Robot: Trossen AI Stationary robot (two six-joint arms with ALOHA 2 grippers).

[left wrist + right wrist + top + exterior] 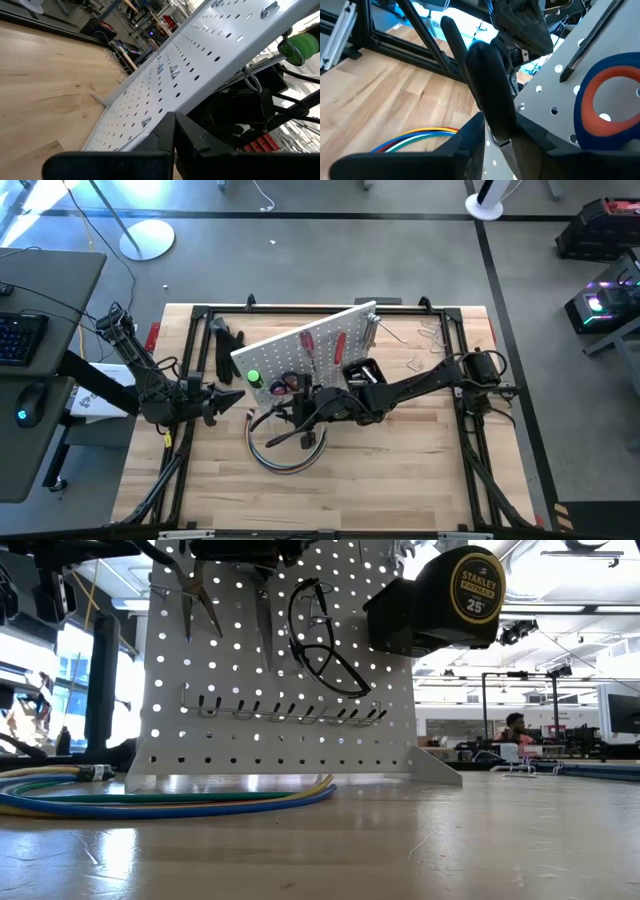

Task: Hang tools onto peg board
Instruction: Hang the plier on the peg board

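The white peg board (310, 345) stands tilted across the table's middle, with red-handled screwdrivers (338, 345), a green-handled tool (253, 378) and scissors (607, 102) on it. A yellow tape measure (470, 590) sits in its black bin. My right gripper (300, 405) is at the board's near face, shut on black-handled pliers (492, 95). My left gripper (238, 398) is shut beside the board's left end (150, 125). My right gripper pinches one black handle of the pliers (496, 117) between its two fingers. The second handle (452, 35) stands free beside it. The pliers are clear of the table, close to the board's face. My left gripper's tip lies by the board's left edge; whether it touches, I cannot tell.
A curved bundle of coloured cables (285, 455) lies on the wood just in front of the board. A black metal frame (200, 315) rims the table. Wire clamps (425, 345) lie far right, and a black glove (225, 340) lies far left. Bare wood (400, 470) spreads toward the near edge.
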